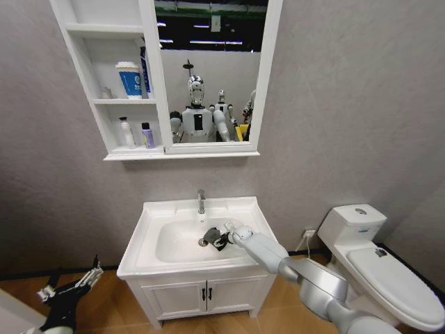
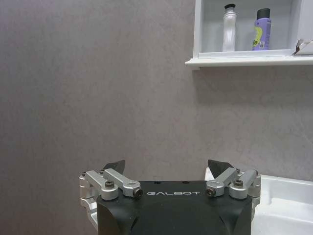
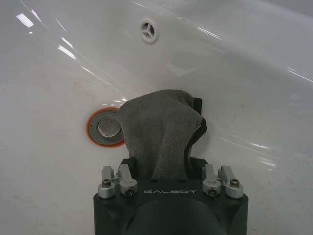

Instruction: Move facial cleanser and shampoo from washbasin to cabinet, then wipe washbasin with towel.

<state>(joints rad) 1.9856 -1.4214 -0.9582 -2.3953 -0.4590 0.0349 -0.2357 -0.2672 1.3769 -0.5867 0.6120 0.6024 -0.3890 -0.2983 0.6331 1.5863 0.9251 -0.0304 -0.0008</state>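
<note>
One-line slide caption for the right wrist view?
Right gripper holds the grey towel inside the washbasin, beside the red-ringed drain.

A bathroom mock-up, likely in a lab. A white washbasin [image 1: 149, 229] with a tap [image 1: 201, 201] sits on a two-door vanity [image 1: 205, 296] against a grey wall, a toilet [image 1: 379, 271] to its right. Above hangs a mirror [image 1: 208, 69] joined to a cabinet [image 1: 115, 104] holding bottles [image 1: 148, 135]. The mirror reflects several robots in a hall.
</note>
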